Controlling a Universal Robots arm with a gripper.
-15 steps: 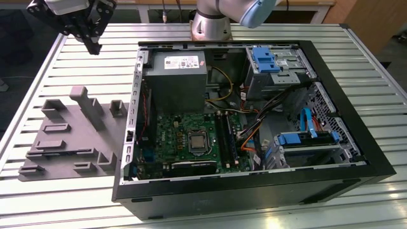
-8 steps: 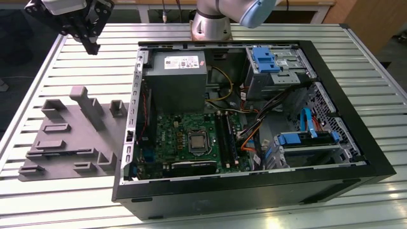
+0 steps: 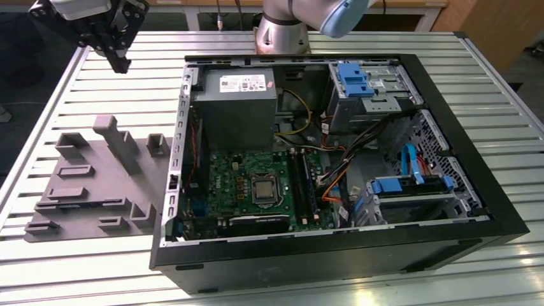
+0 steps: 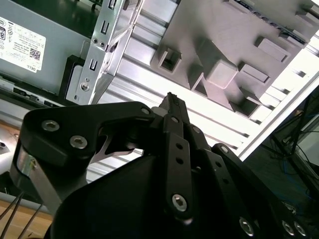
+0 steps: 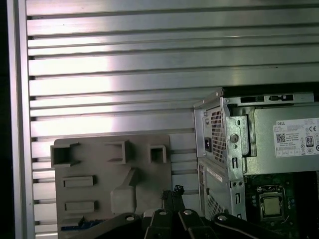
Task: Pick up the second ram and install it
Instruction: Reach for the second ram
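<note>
Above the table [image 3: 85,271], near the grey tray [image 3: 85,191], the pincer [image 3: 121,65] hangs closed, gripping nothing.

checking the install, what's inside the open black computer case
Inside the black computer case: a green motherboard with a square silver processor, a grey metal power supply box, blue plastic drive brackets, and orange and black cables. The box and cables cover what lies beneath them.

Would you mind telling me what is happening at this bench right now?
The robot arm's gripper hangs over a corner of the slatted table, at the exterior view's upper left, past the grey moulded tray. It looks shut. The open computer case lies beside the tray, its motherboard exposed.
</note>
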